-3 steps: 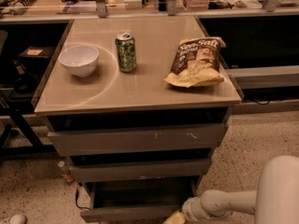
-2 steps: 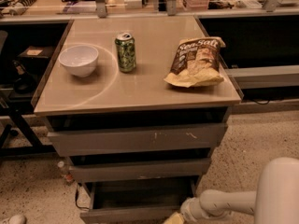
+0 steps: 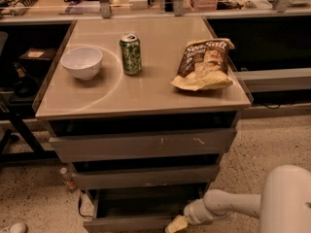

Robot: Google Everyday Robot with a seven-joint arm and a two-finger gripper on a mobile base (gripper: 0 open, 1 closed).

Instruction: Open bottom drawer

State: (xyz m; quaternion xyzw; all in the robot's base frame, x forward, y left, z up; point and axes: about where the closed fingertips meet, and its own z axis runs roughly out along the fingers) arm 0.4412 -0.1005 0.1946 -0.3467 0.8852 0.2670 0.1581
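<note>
Low at the frame's bottom edge we see the gripper (image 3: 175, 224) as a yellowish tip on a white wrist. The lower border cuts it off, so we cannot tell whether the claw is apart, together or clamped on anything. Its arm (image 3: 233, 204) runs off to the right of it into a large white body part, itself cropped at the corner. Just left of the claw lies the bottom drawer (image 3: 127, 223), standing out from the cabinet with its shallow box showing dark inside. Only a thin strip of its grey front is in view, and we cannot tell whether the claw touches its right end. Above the claw sit the mid-width drawer front (image 3: 146, 176) and, higher, the widest drawer front (image 3: 121, 146) with pale scratches. Higher again, the tabletop (image 3: 146, 96) carries a white bowl (image 3: 81, 62) up and to the left, a green can (image 3: 130, 54) beside it, and a Sea Salt chip bag (image 3: 204, 64) almost straight above the claw. Far left of the claw a small bottle-like object (image 3: 67, 177) on the floor is hard to make out.
</note>
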